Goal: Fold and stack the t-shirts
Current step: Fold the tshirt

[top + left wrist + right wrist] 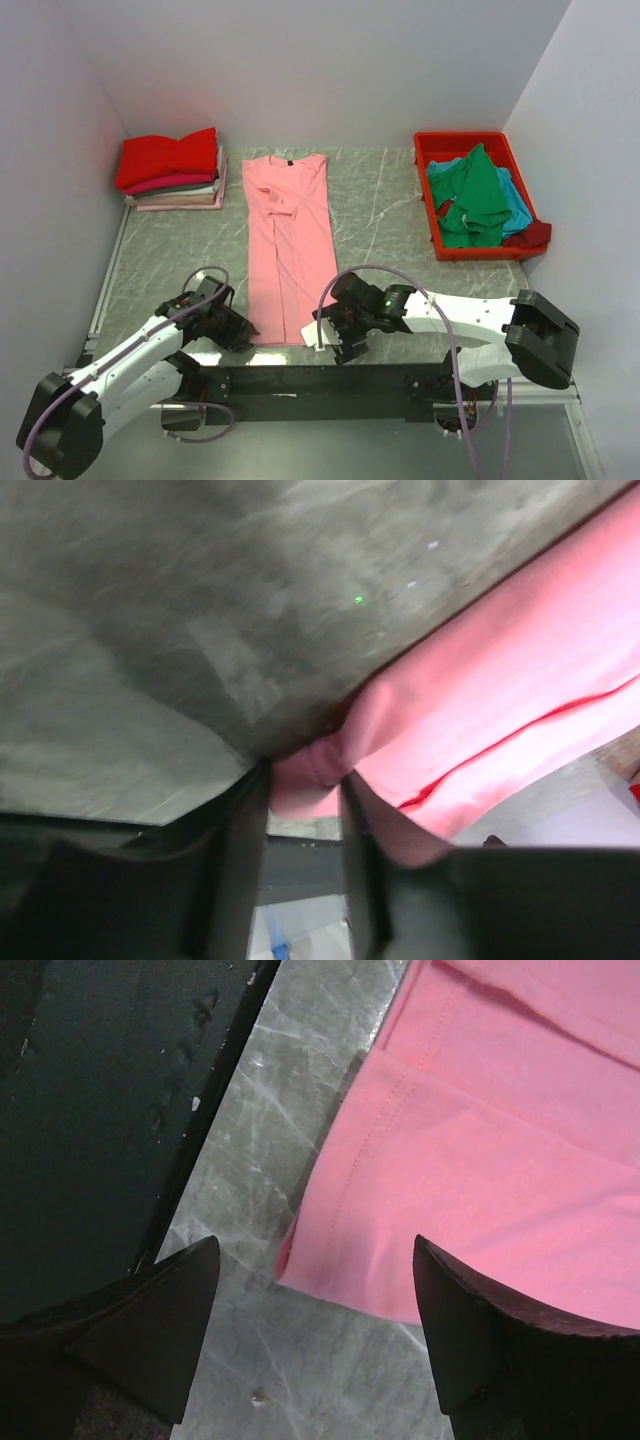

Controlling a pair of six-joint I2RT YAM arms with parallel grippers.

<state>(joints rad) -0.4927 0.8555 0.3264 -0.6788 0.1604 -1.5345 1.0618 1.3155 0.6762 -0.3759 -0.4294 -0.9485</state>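
Top cam: high, near side of the pink t-shirt [290,240], looking down, wide. Wrist cams: very close on its near hem, left cam at its left corner, right cam at its right. All share that hem.

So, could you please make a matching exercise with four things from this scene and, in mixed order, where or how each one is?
Things:
1. pink t-shirt
2. folded stack
3. red bin
4. right gripper

Places or states:
a. at the far right, holding loose shirts
b. open, at the shirt's near corner
c. in the far left corner
d. in the middle, sides folded in

Pairs: 1-d; 2-c; 3-a; 4-b
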